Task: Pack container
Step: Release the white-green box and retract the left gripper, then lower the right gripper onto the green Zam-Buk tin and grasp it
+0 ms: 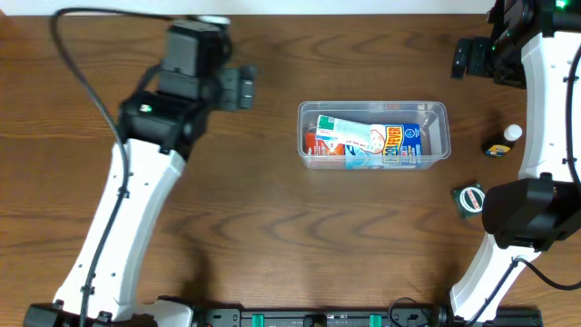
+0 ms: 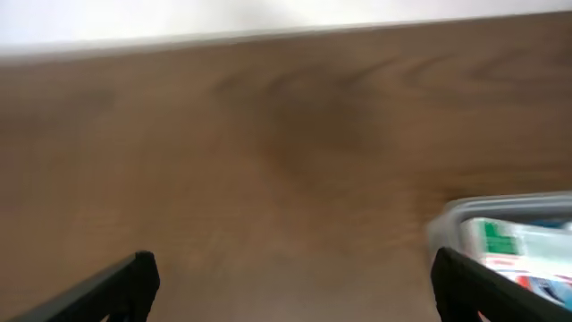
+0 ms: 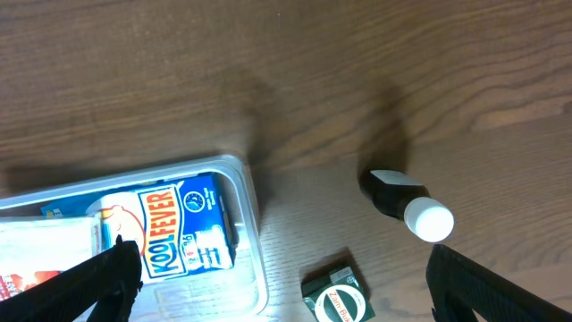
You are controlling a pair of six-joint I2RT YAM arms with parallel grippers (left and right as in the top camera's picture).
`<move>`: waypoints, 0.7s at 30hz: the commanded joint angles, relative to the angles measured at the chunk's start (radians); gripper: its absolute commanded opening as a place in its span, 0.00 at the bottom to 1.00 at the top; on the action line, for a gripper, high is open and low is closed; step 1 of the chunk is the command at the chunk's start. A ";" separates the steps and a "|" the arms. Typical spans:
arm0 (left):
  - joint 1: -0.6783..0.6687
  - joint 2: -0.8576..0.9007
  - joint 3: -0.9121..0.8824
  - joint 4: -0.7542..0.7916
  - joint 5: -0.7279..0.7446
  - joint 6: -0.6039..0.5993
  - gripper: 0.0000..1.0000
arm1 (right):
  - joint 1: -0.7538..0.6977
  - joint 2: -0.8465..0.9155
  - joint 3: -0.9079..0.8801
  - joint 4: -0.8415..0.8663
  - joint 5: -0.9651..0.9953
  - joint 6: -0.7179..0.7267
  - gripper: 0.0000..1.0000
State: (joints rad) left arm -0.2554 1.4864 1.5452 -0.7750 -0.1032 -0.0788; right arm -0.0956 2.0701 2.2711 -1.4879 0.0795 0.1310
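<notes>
Sitting a little right of the middle of the worktop is one container. It is see-through, long, and has round corners and a rim. Its long sides run left to right.

Inside it I can count two boxes for sure. One blue carton with big letters lies at the right end. One white and green box lies slanted across the middle, and it touches the blue one. A red bit shows at the left end, but I cannot tell if that is a third box. A thin strip of bare floor is left inside, along the right wall.

Two small things lie on the wood to the right of the container, apart from it. One is a dark bottle with a white cap, standing upright. One is a little green pack, closer to the front.

There are two arms. The left gripper is well to the left of the container, near the far edge of the worktop. Its fingers are wide apart and hold nothing. The right gripper hangs high beyond the container's right end, open too and holding nothing.

A wide stretch of brown wood lies left of the container and in front of it.
</notes>
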 commanded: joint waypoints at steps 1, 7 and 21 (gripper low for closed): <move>0.072 0.003 0.000 -0.062 -0.021 -0.126 0.98 | -0.002 -0.003 0.010 0.000 0.006 0.018 0.99; 0.154 0.004 0.000 -0.111 -0.021 -0.126 0.98 | -0.002 -0.003 0.010 0.043 -0.002 -0.055 0.92; 0.168 0.004 0.000 -0.111 -0.021 -0.126 0.98 | -0.002 -0.020 -0.047 -0.211 -0.138 -0.258 0.99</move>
State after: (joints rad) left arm -0.0898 1.4883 1.5444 -0.8833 -0.1123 -0.1879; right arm -0.0956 2.0689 2.2589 -1.6939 0.0334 -0.0414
